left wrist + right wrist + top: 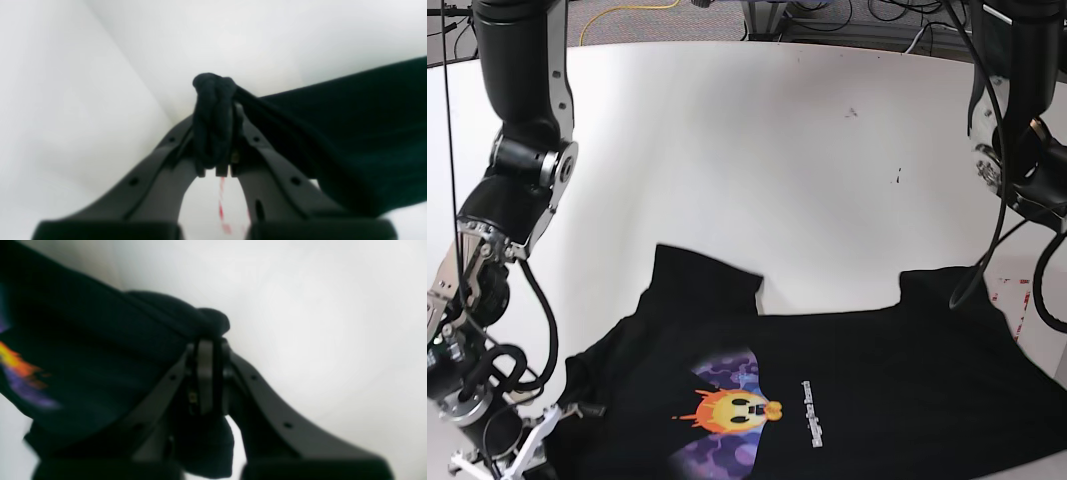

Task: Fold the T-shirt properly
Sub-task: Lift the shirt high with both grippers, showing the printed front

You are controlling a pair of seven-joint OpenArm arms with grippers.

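Two claws, one shirt, and both have a pinch of it. The left claw is clamped shut on a bunched wad of black cloth that bulges out past its tips, and the rest of the fabric runs off taut to one side. The right claw is closed the same way on another bunched edge, with the orange and purple print showing just beside it.

The T-shirt sits at the near end of the white surface, print side up, one sleeve toward the far side, with the near edge looking raised, not flat. My guess is the two grips are along one side of the shirt, the left at the hem end and the right at the shoulder or sleeve end, so the cloth stays stretched between them, which keeps it from sagging and wrinkling when it gets carried over for a fold. The base view doesn't really show either claw clearly, so the grip spots are a judgement call.
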